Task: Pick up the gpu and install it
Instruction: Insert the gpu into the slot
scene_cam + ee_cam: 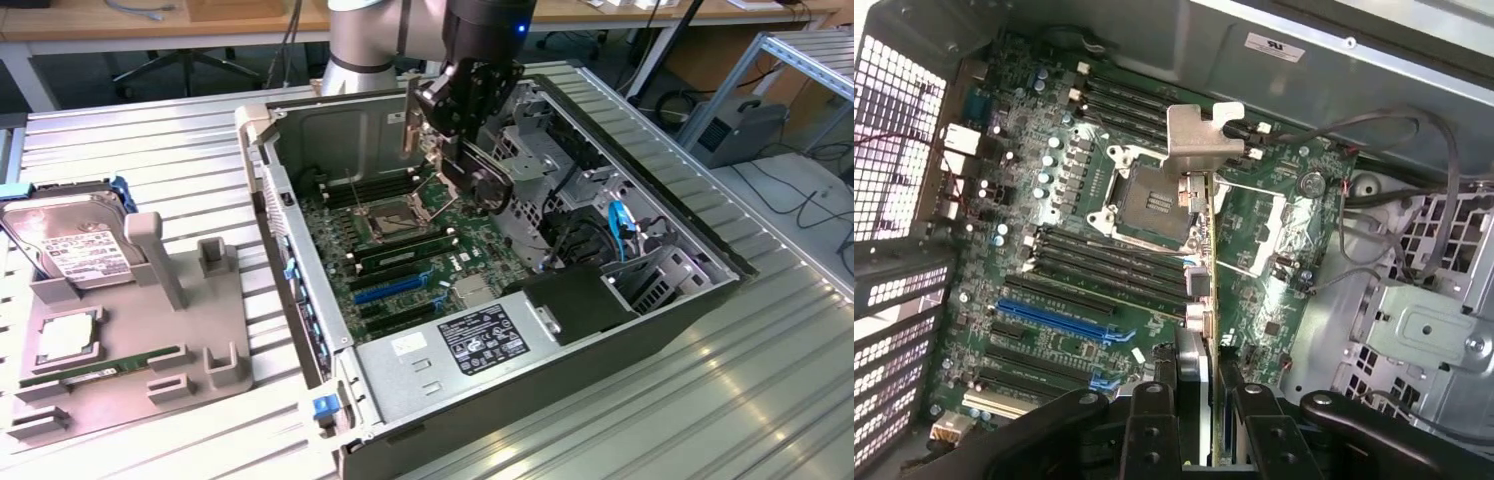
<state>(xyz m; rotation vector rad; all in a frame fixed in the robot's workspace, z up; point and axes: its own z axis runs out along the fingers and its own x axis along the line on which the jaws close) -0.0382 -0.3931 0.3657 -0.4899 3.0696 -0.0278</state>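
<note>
GPU is clamped edge-on between the 2 fingers of the gripper (silvery bracket end farthest from the wrist). It hangs above the motherboard inside the open computer case.

The exterior camera stands high off the ribbed silvery metal bench and tilts down at the open grey steel computer case from a moderate distance. The wrist camera sits close inside the case, sighting past the black tool along what seems the edge of the thin green-brown gpu card. Both views share the green motherboard.
</note>
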